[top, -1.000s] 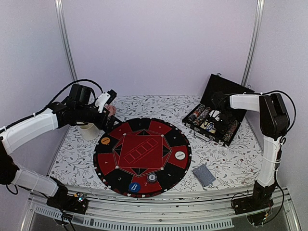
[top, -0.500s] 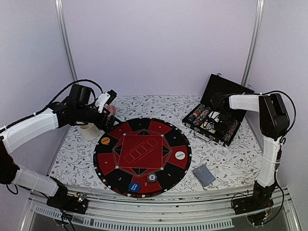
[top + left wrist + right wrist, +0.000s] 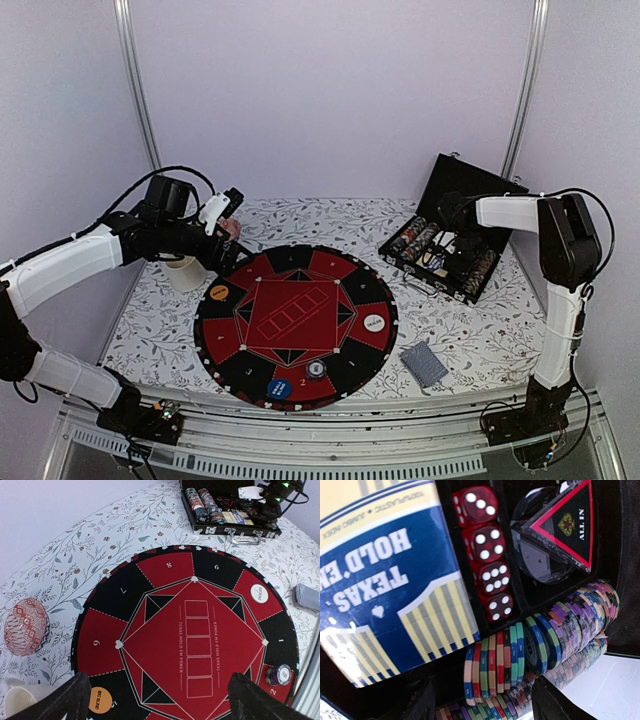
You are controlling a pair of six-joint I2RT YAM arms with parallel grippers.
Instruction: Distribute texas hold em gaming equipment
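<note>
Case [image 3: 466, 182] holds poker chips [image 3: 496, 664], dice [image 3: 485, 555], card box [image 3: 385, 580].

Pale lilac walls [image 3: 330, 90] and two metal posts [image 3: 135, 90] stood behind an evenly lit, floral-patterned white table [image 3: 480, 345].

Striped chips [image 3: 415, 240] stand edgewise in the case [image 3: 465, 185]; a grey-blue pad lies beside the mat [image 3: 290, 330]

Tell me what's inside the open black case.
Rows of striped poker chips, four red dice, a blue and yellow card box and an ALL IN plaque. Anything beneath them is covered.
</note>
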